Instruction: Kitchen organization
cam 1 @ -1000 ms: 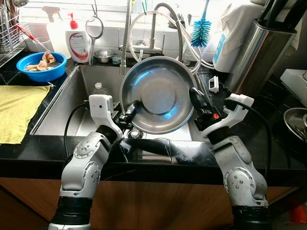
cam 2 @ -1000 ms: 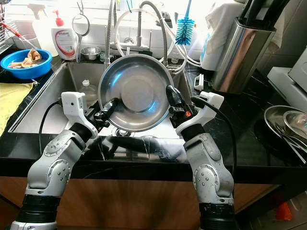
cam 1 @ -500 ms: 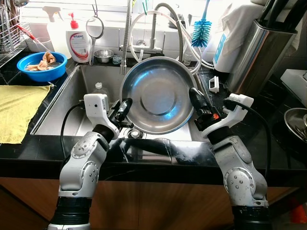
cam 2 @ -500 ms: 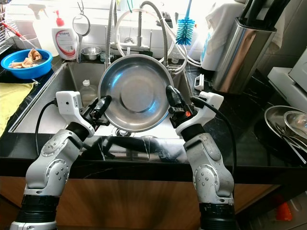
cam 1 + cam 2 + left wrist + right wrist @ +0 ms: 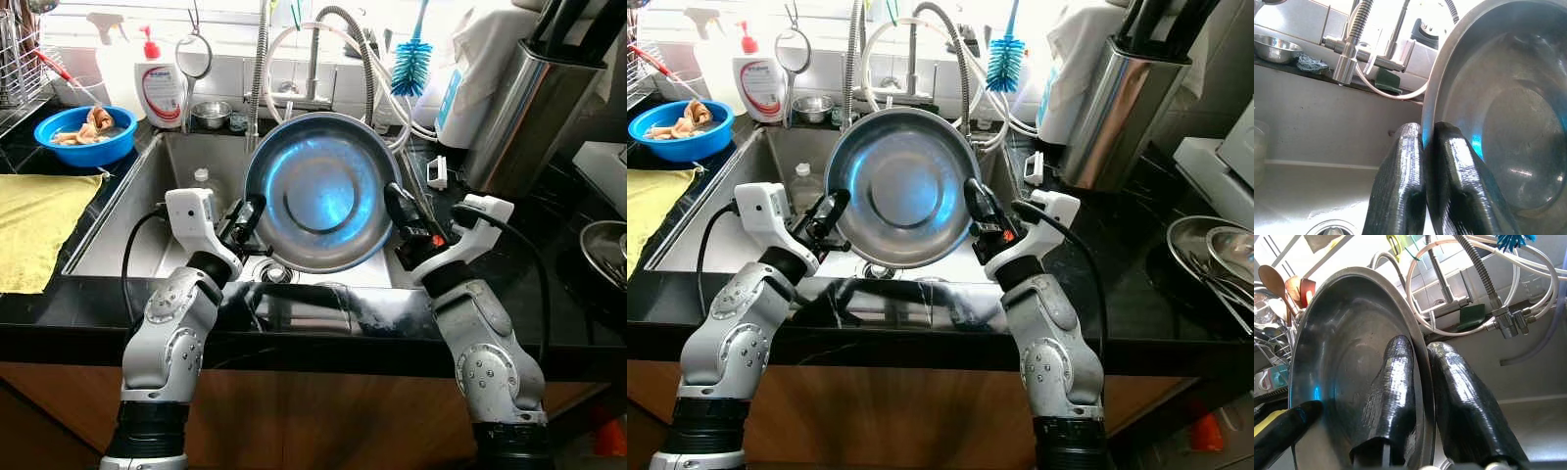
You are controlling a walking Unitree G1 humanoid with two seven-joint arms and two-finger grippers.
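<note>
**Both grippers hold a steel bowl upright over the sink**

In the centre of the head view, you hold a large steel bowl on edge above the sink, its hollow facing you. Your left gripper is pinched closed on the bowl's rim; your right gripper is clamped on the opposite rim, one finger inside, one behind. You appear to be mid-carry. Next, judge where it belongs, perhaps the dish rack at upper left, and move both arms together.

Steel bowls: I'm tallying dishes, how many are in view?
3: a big bowl held over the sink, a small bowl on the ledge behind, another far right. More may be hidden.
</note>
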